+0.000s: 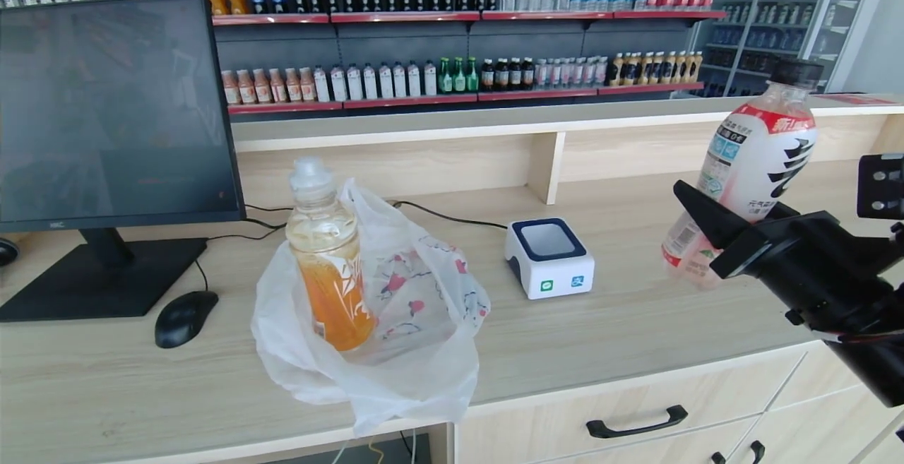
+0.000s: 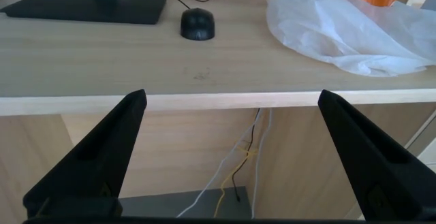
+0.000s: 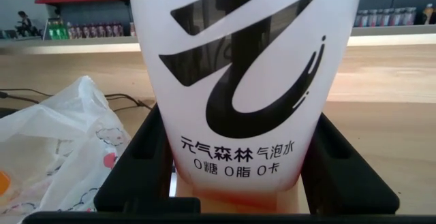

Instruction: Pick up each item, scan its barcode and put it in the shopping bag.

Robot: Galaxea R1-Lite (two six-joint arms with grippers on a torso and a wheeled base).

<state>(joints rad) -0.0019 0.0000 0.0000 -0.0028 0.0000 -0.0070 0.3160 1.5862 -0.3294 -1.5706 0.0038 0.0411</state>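
Currently held: white drink bottle (image 1: 756, 167), clamped low by right gripper (image 1: 713, 229), above counter (image 1: 635, 323).
Axis: near upright, cap tipped rightward.
Scanner (image 1: 549, 258): leftward of bottle, between it and shopping bag (image 1: 417, 323).
Left gripper (image 2: 231, 98): fingers spread, empty, at counter's front edge.

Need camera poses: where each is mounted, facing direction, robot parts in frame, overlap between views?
Head view: on the head, facing forward and down at the counter, scanner, shopping bag; right end effector gripping the pale bottle.
Left wrist view: on that wrist, in front of the counter edge, facing across it toward the mouse; left end effector open.
Right wrist view: on that wrist, facing the pale bottle close up, between the end effector's fingers.
Shared: the shopping bag in all three.
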